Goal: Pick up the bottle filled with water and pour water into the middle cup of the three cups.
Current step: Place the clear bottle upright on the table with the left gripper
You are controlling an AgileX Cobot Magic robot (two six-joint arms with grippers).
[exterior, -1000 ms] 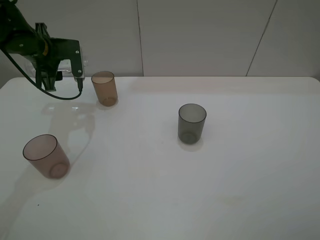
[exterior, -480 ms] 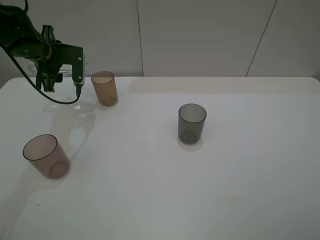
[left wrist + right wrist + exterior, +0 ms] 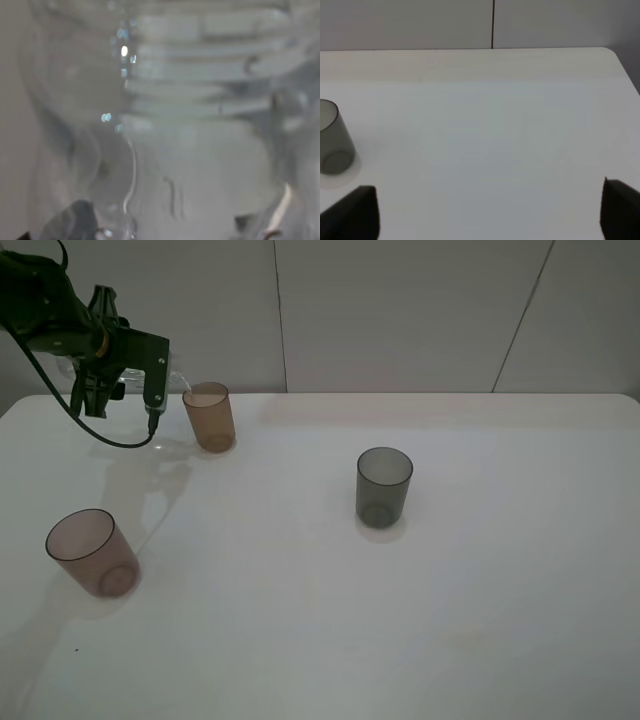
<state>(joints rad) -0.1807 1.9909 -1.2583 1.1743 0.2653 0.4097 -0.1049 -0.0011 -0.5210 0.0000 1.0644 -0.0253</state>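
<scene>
My left gripper point(image 3: 152, 372) is at the far left in the exterior high view, shut on the clear bottle point(image 3: 176, 378). The bottle is tilted, with its neck at the rim of the amber-brown middle cup point(image 3: 209, 416). The left wrist view is filled by the blurred bottle point(image 3: 190, 125) with its threaded neck. The pinkish-mauve cup point(image 3: 91, 552) stands at the front left. The dark grey cup point(image 3: 383, 487) stands right of centre and also shows in the right wrist view point(image 3: 334, 137). My right gripper point(image 3: 490, 210) is open and empty and shows only in the right wrist view.
All three cups stand on a white table point(image 3: 300, 630) with a pale wall behind it. A black cable point(image 3: 110, 438) hangs from the left arm beside the amber cup. The table's right edge point(image 3: 625, 70) shows in the right wrist view.
The left gripper has shifted right, tipping the bottle so that its neck has come to the amber cup's rim. The cups have not moved.
</scene>
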